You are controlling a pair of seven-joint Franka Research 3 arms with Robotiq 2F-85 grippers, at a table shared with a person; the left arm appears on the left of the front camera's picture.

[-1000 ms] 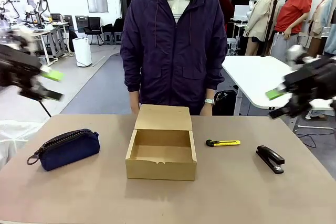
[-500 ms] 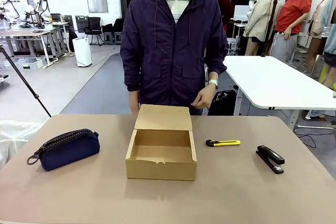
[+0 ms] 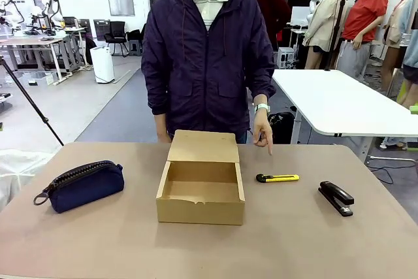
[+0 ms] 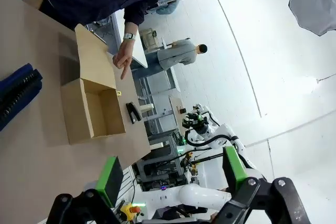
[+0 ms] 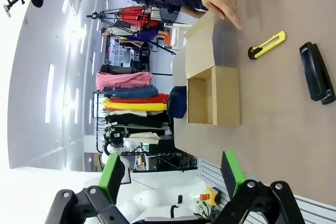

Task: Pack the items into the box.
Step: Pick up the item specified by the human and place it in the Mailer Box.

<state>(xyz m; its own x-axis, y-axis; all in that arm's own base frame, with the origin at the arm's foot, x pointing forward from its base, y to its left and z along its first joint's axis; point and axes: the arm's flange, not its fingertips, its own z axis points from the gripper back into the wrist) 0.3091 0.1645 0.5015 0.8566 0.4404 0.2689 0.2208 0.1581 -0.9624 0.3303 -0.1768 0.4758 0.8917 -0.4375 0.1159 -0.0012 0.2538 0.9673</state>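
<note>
Left gripper (image 4: pixel 172 174): fingers apart, empty, held well off the table. Navy blue fabric zippered pouch (image 3: pixel 81 185) lies far left, within my left arm's reach. Shallow brown cardboard box (image 3: pixel 201 187) sits centre, flap lid raised at the far side, interior bare (ready to load). Slim yellow-and-black utility knife (image 3: pixel 277 178) lies just right of it. The person's hand (image 3: pixel 263 136) points down at it, which I read as a cue. Black stapler (image 3: pixel 336 198) lies further right. Right gripper (image 5: pixel 172 174): likewise spread, empty. Matte brown tabletop (image 3: pixel 130 246); open lab, white table (image 3: pixel 326 96) behind.
</note>
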